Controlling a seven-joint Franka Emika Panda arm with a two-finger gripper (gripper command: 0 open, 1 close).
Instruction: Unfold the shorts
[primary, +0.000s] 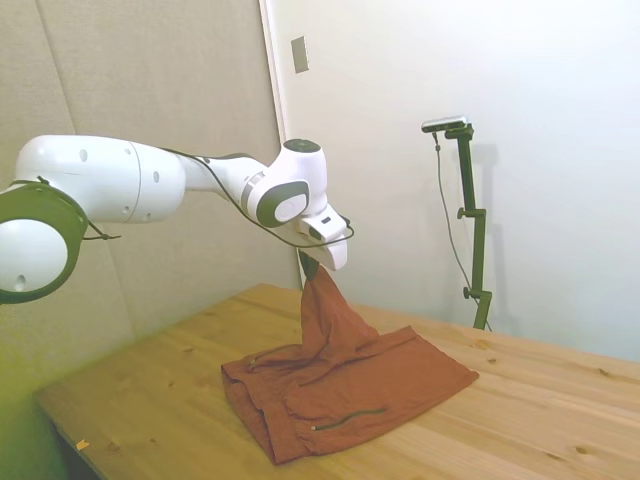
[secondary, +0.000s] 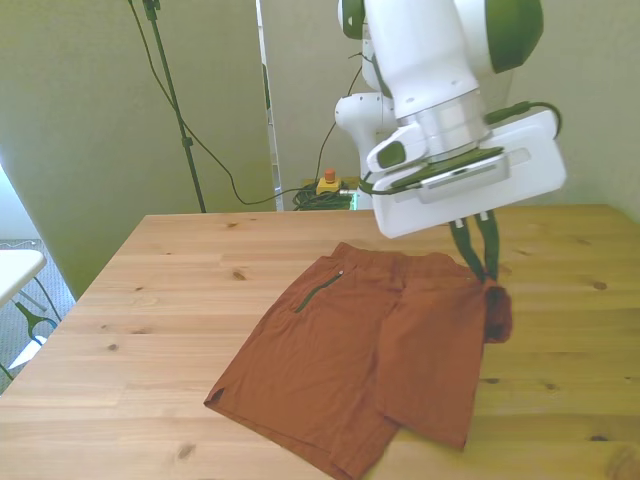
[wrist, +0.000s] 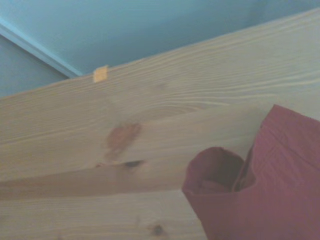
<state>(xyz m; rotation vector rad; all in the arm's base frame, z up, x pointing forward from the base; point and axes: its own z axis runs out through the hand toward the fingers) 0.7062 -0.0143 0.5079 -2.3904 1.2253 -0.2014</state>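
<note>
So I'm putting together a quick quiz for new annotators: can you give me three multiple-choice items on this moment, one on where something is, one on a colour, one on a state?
1. Where does the gripper hold the shorts?
A. At a lifted part above the table
B. Flat against the wood
C. Off the table's edge

2. What colour are the shorts?
A. Navy blue
B. Rust red
C. Pale grey

3. How do the shorts lie on the table?
A. Rolled into a tight ball
B. Hanging wholly in the air
C. Mostly spread on the wood, one part pulled up

Answers:
1 A: the side view shows the fabric rising in a peak to the fingers.
2 B: all three views show brick-orange cloth.
3 C: the front view shows most of the cloth flat, with one part raised at the gripper.
</note>
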